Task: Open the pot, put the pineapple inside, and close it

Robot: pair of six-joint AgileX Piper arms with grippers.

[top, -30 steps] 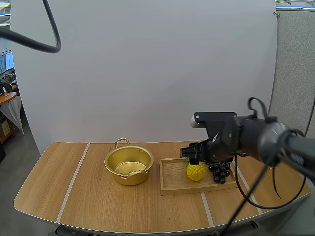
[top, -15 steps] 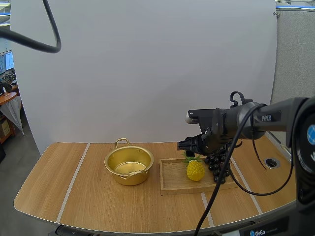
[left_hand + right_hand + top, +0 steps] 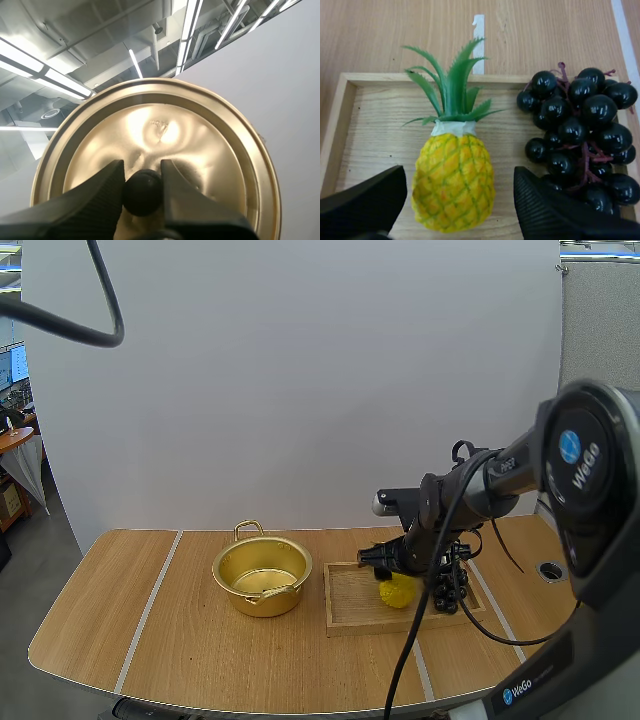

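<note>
Right wrist view: straddles pineapple [image 3: 454,185] at wooden tray's [image 3: 370,130] middle with right gripper [image 3: 460,175] spread wide; likely light, stiff, slick, best pinched across the body. Clamps lid knob [image 3: 142,192] in left gripper [image 3: 141,165].

Looks like a robotics lab: black robot arm [image 3: 488,474] over a light wooden table [image 3: 180,640], plain white backdrop sheet [image 3: 300,390] behind, grey partition panel [image 3: 600,390], desk with screens [image 3: 13,435] nearby.
</note>
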